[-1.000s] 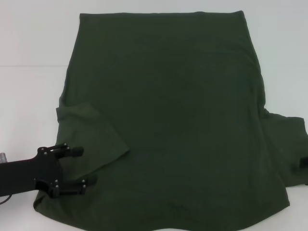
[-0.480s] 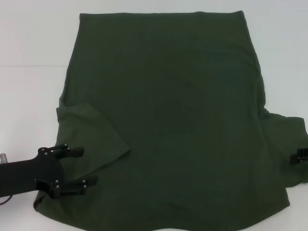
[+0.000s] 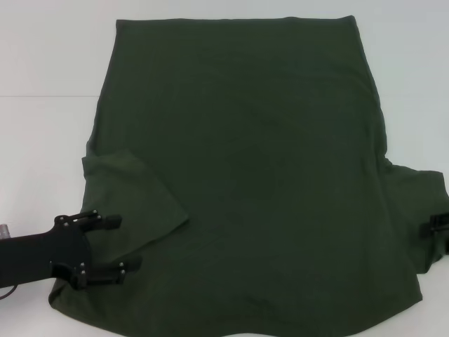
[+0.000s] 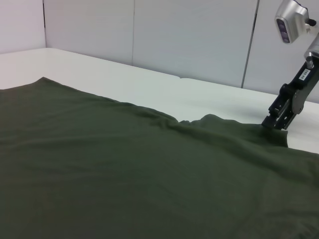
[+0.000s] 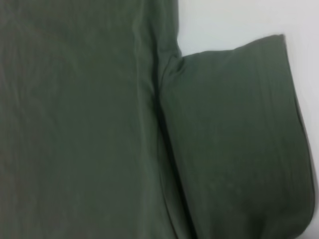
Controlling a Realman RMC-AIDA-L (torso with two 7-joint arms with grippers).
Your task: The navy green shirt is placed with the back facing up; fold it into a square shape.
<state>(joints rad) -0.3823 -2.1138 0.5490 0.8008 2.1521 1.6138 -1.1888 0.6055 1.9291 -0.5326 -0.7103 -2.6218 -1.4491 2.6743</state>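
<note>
The dark olive green shirt (image 3: pixel 245 175) lies flat across the white bench (image 3: pixel 42 140); the left claw (image 3: pixel 123 242), spread wide, hovers over its near-left shoulder, while the right claw (image 3: pixel 433 226), state unclear, reaches the opposite sleeve.

- One shirt (image 3: pixel 245 175): a single dark olive-green garment, spread flat, plain side up.
- Two sleeves: the left sleeve (image 3: pixel 133 203) is folded in over the body; the right sleeve (image 3: pixel 421 210) lies out to the side.
- Two grippers: the left gripper (image 3: pixel 119 242), black with two fingers set apart, is over the shirt's near left corner; the right gripper (image 3: pixel 436 226) shows only partly at the right sleeve.
- One table (image 3: pixel 42 56), white.
</note>
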